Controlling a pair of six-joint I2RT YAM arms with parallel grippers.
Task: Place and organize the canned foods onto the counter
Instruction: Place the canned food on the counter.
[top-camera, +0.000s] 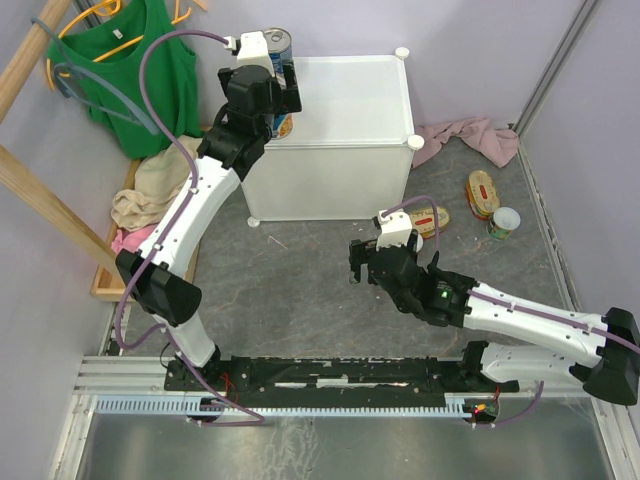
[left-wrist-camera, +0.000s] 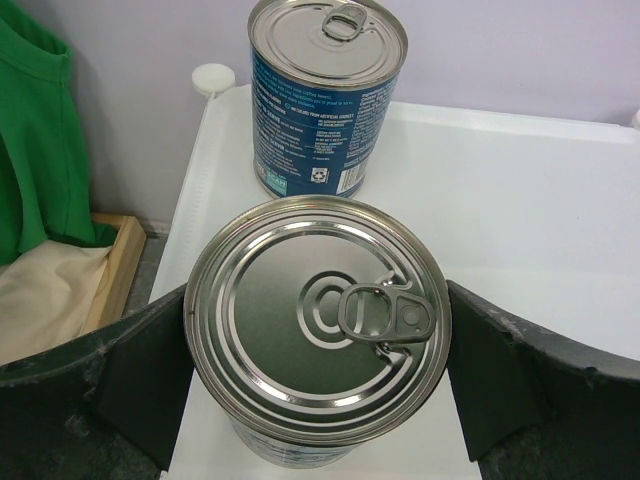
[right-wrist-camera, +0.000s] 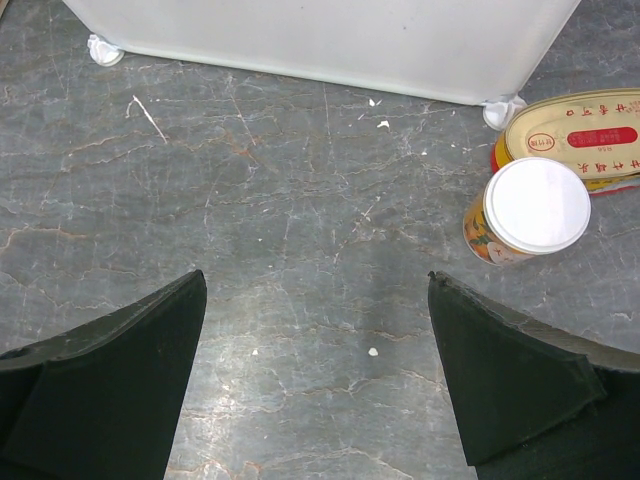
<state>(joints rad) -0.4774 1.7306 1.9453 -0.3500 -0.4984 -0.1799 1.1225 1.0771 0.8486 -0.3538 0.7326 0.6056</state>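
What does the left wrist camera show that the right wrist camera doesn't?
Left wrist only: the near tall can, flanked by the open left hand, and the far tall can, both atop the white cabinet; a green garment; a wooden tray. Right wrist only: a small white-topped can beside an oval gold tin on the grey tabletop; the open right hand. Both: the cabinet.

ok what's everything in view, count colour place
tall cans: two, blue labels, silver tops, on the cabinet's left edge
small cans: two, white tops, table right of cabinet
oval tins: two, gold and red, by the small cans
cabinet: one, white, back centre
cloth: one, pink, right of cabinet
wooden tray: one, clothes inside, left
green top: one, hanging back left
left gripper: black, open around the front tall can
right gripper: black, open over the table
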